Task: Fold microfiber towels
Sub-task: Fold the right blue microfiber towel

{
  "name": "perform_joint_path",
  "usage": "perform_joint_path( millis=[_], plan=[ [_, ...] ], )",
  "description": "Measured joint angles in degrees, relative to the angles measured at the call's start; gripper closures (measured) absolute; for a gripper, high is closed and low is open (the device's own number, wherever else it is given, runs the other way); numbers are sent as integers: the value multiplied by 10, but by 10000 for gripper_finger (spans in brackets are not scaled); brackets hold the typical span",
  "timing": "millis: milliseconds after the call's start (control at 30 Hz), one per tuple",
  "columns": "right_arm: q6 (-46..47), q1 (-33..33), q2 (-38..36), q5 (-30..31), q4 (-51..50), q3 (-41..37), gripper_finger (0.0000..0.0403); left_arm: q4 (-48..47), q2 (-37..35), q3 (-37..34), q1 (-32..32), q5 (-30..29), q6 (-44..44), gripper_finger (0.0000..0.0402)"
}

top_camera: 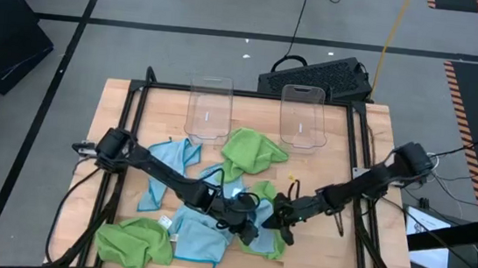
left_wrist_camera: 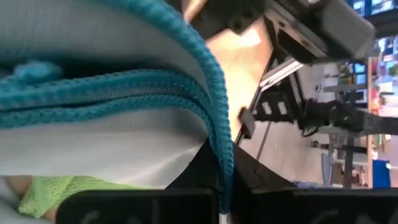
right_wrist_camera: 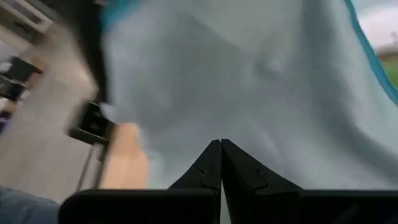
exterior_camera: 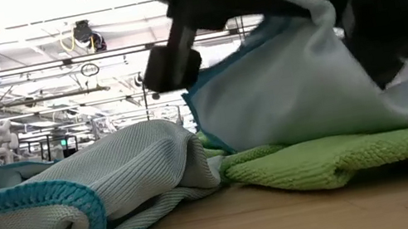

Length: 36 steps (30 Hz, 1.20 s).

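Left gripper closed on one light blue towel (exterior_camera: pixel 299 81), pinching a part of its hem, right gripper shut and empty next to the cloth: left gripper (top_camera: pixel 243 227) and right gripper (top_camera: pixel 282 219) close together, just apart, near the table's (top_camera: pixel 343 241) front middle. Likely held this way to lift the cloth off the heap and spread an edge taut before a fold. Between and below the fingers, the blue towel hanging in a slack sheet, pale face outward, darker teal stitched border along its edge. Directly beneath, a lime green towel (exterior_camera: pixel 322 163) lying flat on the wood. Beside the left gripper, another blue towel (exterior_camera: pixel 75 196) rumpled in thick rolls. Further beyond both, two clear bins (top_camera: pixel 210 107) standing upright.
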Motion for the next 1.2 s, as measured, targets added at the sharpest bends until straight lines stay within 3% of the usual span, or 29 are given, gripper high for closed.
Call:
perform_joint_path(
  millis=[167,300,433,733,967,1200],
  plan=[
    [10,-4,27,-2,0,-1,403,13,20,0,0,11,-2,387],
    [-1,-4,9,-6,-5,-1,403,15,19,0,5,-4,-1,384],
    [-53,-12,-49,-35,-58,0,403,31,19,0,8,-21,1,396],
    [-105,-45,-207,-27,-281,0,403,32,25,0,9,-34,45,389],
    [-109,-50,-224,-28,-324,0,403,104,56,3,16,23,57,393],
    [-96,-50,-222,-29,-326,0,403,89,81,25,14,42,56,387]
  ],
)
